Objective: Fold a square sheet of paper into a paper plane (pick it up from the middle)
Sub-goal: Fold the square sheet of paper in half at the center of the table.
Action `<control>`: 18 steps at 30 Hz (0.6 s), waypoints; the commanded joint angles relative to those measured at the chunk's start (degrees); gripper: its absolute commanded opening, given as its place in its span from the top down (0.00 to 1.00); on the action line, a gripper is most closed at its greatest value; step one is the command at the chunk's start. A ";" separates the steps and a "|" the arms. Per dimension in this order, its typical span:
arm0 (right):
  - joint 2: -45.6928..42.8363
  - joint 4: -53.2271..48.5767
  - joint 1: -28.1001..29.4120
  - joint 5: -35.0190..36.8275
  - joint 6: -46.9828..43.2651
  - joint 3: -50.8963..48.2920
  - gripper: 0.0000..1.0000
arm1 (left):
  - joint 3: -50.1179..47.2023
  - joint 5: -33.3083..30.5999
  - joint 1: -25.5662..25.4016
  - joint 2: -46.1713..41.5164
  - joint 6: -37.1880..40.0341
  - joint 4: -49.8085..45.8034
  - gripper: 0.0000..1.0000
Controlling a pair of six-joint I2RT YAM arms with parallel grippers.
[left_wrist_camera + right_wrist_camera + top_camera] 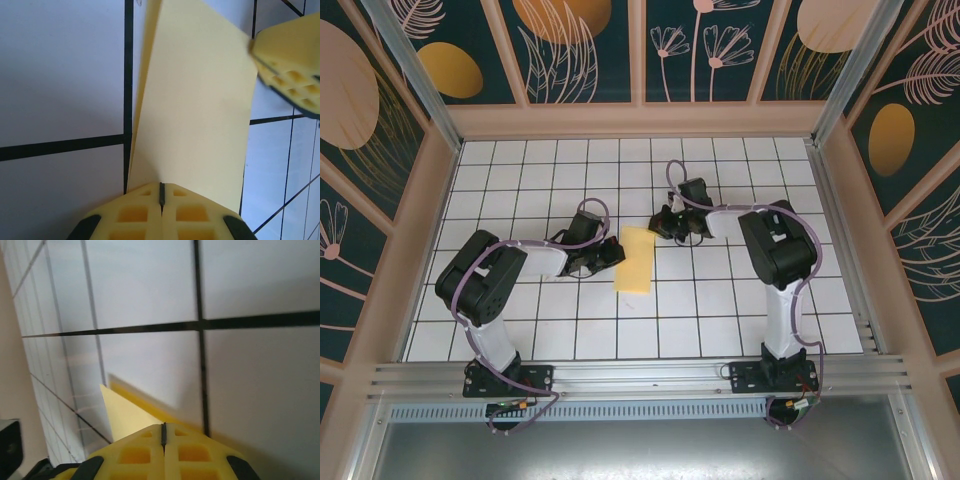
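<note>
White grid-lined table (720,320), folded yellow sheet of paper (635,258) near its centre

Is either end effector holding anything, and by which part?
The right one holds the paper; cannot tell a hold for the left. Both shut: left end effector sits on the left edge of the folded paper sheet, right end effector on its far right corner.

Both arms reach inward, elbows bent, wrists low near the middle; left gripper (607,256) closed tight, right gripper (661,226) closed tight too.

No words, labels, brands or numbers can be read anywhere — walls carry only painted plants.
</note>
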 commanded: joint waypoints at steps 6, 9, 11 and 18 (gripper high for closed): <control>2.39 -2.66 -0.38 2.18 -1.22 -0.64 1.00 | -2.68 -2.23 -0.44 4.03 1.84 -8.22 1.00; 0.00 -4.06 -0.55 1.07 -1.83 1.56 1.00 | -2.89 -2.32 -0.44 3.94 1.93 -8.27 1.00; -1.57 -3.52 -0.73 -1.00 -1.56 2.90 1.00 | -3.06 -2.38 -0.53 3.96 1.80 -8.22 1.00; -3.58 -1.33 -0.56 -4.06 0.09 3.30 1.00 | -3.16 -2.36 -0.52 3.45 1.75 -8.13 1.00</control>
